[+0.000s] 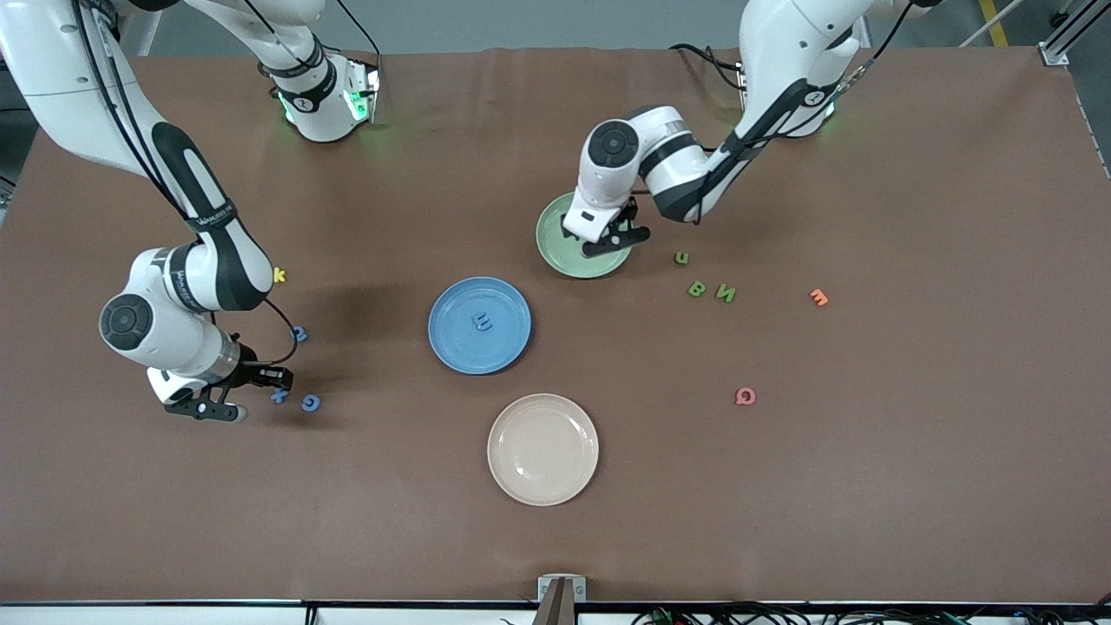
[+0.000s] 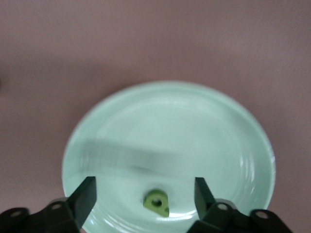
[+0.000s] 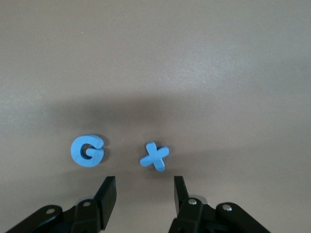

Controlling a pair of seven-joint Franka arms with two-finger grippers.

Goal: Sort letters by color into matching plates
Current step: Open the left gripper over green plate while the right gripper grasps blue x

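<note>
1. Left tool [image 1: 618, 240] sits over the pale green plate [image 1: 555, 252], fingers [image 2: 86, 196] spread wide, holding nothing.
2. One green letter [image 2: 156, 202] lies in the pale green plate, between the open fingers in the left wrist view, touching neither.
3. Right tool [image 1: 227, 392] is low over the counter [image 1: 868, 477] at the right arm's end, fingers [image 3: 108, 194] partly open, nothing gripped.
4. Blue X [image 3: 155, 156] lies on the counter just off the right tool's fingertips, lined up with the gap but outside it; blue G [image 3: 87, 150] lies just beside the X.
5. Landmark: blue plate [image 1: 451, 347], mid-counter. One blue letter [image 1: 482, 323] lies in it.
6. X [image 1: 278, 396] and G [image 1: 311, 403] are toward the right arm's end from the blue plate and a bit nearer the front camera; a third blue letter [image 1: 299, 332] is out that way too, level with the plate.
7. Pale green plate is farther from the camera than the blue plate, toward the left arm's end.
8. Three green letters [image 1: 697, 289] lie on the counter past the green plate, toward the left arm's end.
9. Cream plate [image 1: 521, 486] is nearer the camera than the blue plate.
10. Orange letter [image 1: 818, 297], pink letter [image 1: 745, 396], yellow letter [image 1: 279, 275] lie loose on the counter.
</note>
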